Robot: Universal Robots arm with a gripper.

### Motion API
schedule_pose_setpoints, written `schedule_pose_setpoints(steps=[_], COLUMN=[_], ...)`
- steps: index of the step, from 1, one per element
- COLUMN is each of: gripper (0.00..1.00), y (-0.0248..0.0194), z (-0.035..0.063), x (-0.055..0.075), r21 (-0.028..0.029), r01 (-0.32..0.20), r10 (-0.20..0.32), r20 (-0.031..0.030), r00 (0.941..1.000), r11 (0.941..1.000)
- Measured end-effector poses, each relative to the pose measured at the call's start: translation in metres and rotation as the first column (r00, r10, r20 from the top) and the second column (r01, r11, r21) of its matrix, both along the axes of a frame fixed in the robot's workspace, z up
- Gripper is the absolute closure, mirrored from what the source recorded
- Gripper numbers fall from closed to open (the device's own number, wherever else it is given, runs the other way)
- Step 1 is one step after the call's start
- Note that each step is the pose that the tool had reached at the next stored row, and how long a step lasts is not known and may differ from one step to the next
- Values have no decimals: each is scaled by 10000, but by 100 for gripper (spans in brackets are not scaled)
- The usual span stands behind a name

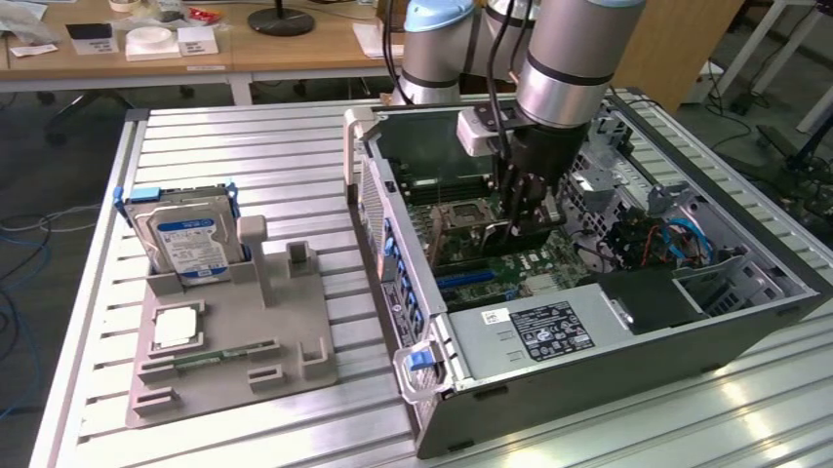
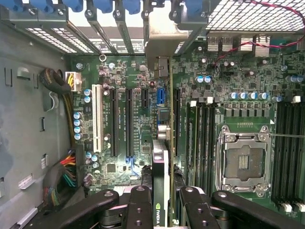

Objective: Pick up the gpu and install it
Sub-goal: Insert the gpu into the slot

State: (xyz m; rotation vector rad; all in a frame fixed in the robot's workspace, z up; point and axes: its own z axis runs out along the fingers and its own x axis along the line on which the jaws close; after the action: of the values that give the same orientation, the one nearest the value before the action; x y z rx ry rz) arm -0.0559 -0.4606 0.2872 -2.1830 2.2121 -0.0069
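Open computer case [image 1: 651, 361], motherboard [image 2: 121, 71] exposed, gpu [image 2: 160, 157] poised over it.
The gpu stands edge-on above the motherboard, seemingly in line with a slot. The gripper [image 2: 164, 210] pinches its flat faces, half-closed. Light, stiff, fragile: grip the faces, never the contacts.

Silver tubular arm [image 1: 563, 68], pale blue joint caps [image 1: 436, 15], black cables [image 1: 498, 44], black linked hand [image 1: 518, 230]

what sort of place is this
Probably a robotics lab set up for computer assembly: the pincer holds the gpu inside an open computer case on a slotted metal table, with cluttered desks behind.
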Motion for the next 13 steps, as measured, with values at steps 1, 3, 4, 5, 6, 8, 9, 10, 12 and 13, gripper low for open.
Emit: schedule_pose_setpoints(steps=[1,3,4,5,6,8,9,10,12,13], gripper=[73,73,73,73,73,73,73,73,73,73], y=[0,0,0,0,0,1,1,1,0,0], z=[0,0,0,-1,-1,-7,-12,-16,-25,-27], x=[0,0,0,0,0,-2,-3,-5,-8,-8], r21=[-1,0,0,1,1,5,6,3,2,0], r01=[0,0,0,0,1,0,-2,-4,-8,-10], r10=[0,0,0,0,-1,0,2,4,8,10], r20=[0,0,0,1,0,2,2,1,1,0], r00=[10000,10000,10000,10000,10000,10000,10000,10000,10000,10000], r11=[10000,10000,10000,10000,10000,10000,10000,10000,10000,10000])
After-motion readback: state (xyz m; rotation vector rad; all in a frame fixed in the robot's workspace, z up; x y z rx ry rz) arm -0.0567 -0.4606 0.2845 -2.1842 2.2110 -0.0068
